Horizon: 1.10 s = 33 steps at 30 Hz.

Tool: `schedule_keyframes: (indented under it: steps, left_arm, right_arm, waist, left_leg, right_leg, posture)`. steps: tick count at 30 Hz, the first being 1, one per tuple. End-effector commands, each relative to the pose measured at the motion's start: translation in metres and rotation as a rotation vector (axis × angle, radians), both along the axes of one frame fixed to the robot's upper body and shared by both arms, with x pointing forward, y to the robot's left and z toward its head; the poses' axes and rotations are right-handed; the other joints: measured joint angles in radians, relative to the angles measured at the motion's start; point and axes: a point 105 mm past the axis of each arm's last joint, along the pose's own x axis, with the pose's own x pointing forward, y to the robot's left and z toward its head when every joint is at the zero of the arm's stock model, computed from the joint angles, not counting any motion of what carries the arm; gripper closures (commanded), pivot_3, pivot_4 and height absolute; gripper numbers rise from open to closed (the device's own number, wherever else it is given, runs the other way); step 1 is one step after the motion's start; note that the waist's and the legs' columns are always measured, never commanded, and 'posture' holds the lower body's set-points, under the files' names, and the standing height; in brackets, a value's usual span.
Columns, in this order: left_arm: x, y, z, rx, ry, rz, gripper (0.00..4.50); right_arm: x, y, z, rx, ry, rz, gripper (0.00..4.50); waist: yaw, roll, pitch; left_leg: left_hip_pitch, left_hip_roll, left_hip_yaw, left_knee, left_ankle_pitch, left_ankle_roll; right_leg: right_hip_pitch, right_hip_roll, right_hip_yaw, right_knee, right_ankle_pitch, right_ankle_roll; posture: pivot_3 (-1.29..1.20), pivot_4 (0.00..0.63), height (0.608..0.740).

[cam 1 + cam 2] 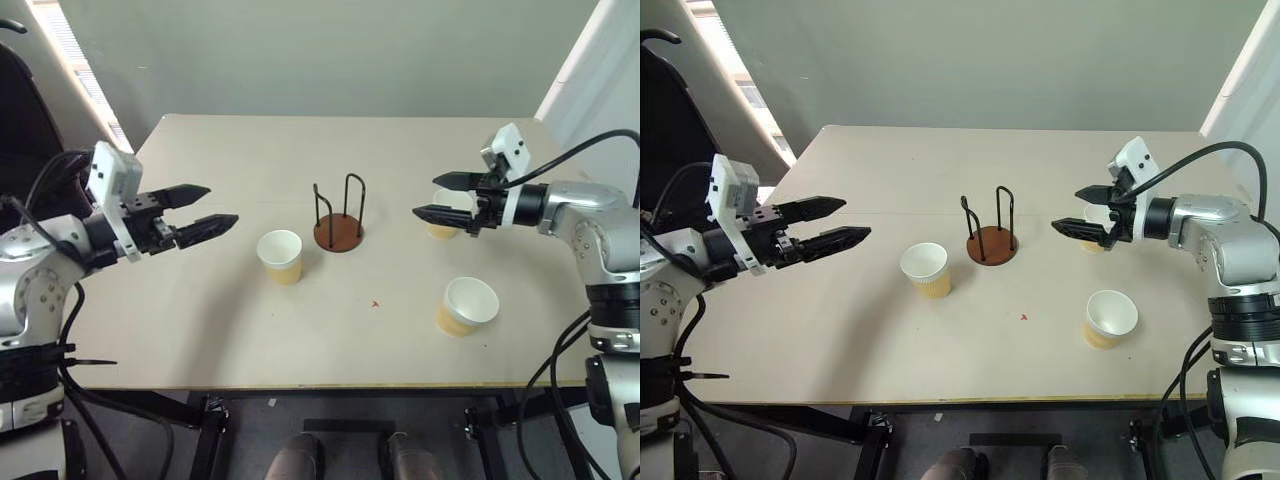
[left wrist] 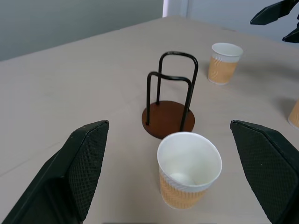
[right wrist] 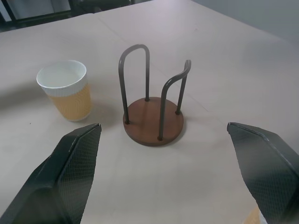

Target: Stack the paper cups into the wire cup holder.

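Both grippers hang above the pale beige rectangular tabletop (image 1: 200,330) with their black fingers spread wide and nothing between them: the left gripper (image 1: 205,212) at the left side pointing inward, the right gripper (image 1: 437,197) at the right side pointing back toward it.

Between them, near the middle of the tabletop, stands the wire cup holder (image 1: 339,217), a round reddish-brown disc base with two thin black wire loops upright on it; it holds no cup. Three yellow-tan paper cups with white rims and white insides stand apart from it, all upright. The first cup (image 1: 280,256) is just beside the holder on the robot's left. The second cup (image 1: 466,305) stands well to the right and nearer the front edge. The third cup (image 1: 443,222) is largely covered in the head views by the right gripper's fingers.

From the left wrist, that third cup (image 2: 224,62) shows whole, standing beyond the holder (image 2: 169,100), with the first cup (image 2: 188,169) close in front of the holder's base. From the right wrist, the holder (image 3: 153,99) shows with the first cup (image 3: 65,89) beside it, not touching.

A small red speck (image 1: 376,303) marks the tabletop in front of the holder.
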Motion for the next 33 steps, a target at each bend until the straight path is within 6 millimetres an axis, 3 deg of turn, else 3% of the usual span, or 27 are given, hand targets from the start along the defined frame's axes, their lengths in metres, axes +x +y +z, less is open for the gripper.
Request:
schedule_keyframes:
  steps: [1, 7, 13, 21, 27, 33]
  left_arm:
    - [-0.001, 0.001, 0.018, 0.013, -0.062, 0.001, 0.0]
    - [0.006, -0.006, 0.018, -0.008, -0.06, -0.004, 0.0]
    - [0.026, -0.009, 0.018, 0.013, -0.066, 0.032, 0.0]
    - [0.048, 0.0, 0.006, 0.064, -0.058, 0.119, 0.0]
    - [0.044, -0.024, -0.007, 0.063, 0.008, -0.008, 0.0]
    - [0.047, -0.062, 0.0, 0.04, 0.042, -0.139, 0.0]
  right_arm:
    - [-0.005, 0.004, 0.022, 0.002, -0.086, 0.008, 0.02]
    - [-0.006, 0.003, 0.02, 0.016, -0.084, -0.018, 0.02]
    - [-0.013, 0.01, 0.025, 0.037, -0.067, 0.009, 0.02]
    - [0.005, 0.02, 0.011, 0.048, -0.037, -0.049, 0.02]
    - [0.006, 0.019, 0.011, 0.022, -0.054, -0.06, 0.02]
    - [-0.01, 0.016, 0.02, 0.022, -0.066, -0.027, 0.02]
  waist:
    - [0.0, 0.0, 0.0]
    - [-0.001, 0.0, 0.0]
    - [-0.001, 0.0, 0.0]
    - [-0.003, 0.0, 0.0]
    - [0.001, 0.0, 0.0]
    - [0.003, 0.0, 0.0]
  left_leg:
    - [0.0, 0.0, 0.0, 0.0, 0.0, 0.0]
    - [0.001, 0.0, 0.0, 0.0, 0.001, 0.0]
    - [0.001, 0.0, 0.0, 0.0, 0.001, 0.0]
    - [0.001, 0.0, 0.0, 0.0, 0.001, 0.0]
    - [-0.001, 0.0, 0.0, 0.0, 0.001, 0.001]
    - [-0.002, 0.0, 0.0, 0.0, 0.001, 0.001]
  right_leg:
    - [0.0, 0.0, 0.0, 0.0, 0.0, 0.0]
    - [0.0, 0.0, 0.0, 0.001, 0.0, -0.001]
    - [0.0, 0.0, 0.0, 0.001, 0.001, 0.0]
    - [0.0, 0.0, 0.0, 0.001, 0.002, 0.001]
    - [-0.001, 0.0, 0.0, -0.001, 0.003, 0.003]
    - [-0.001, 0.0, -0.001, -0.001, 0.006, 0.008]
  posture:
    - [0.0, 0.15, 0.74]
    - [0.0, 0.15, 0.74]
    - [0.0, 0.15, 0.74]
    - [0.0, 0.15, 0.74]
    - [0.0, 0.15, 0.74]
    - [0.0, 0.15, 0.74]
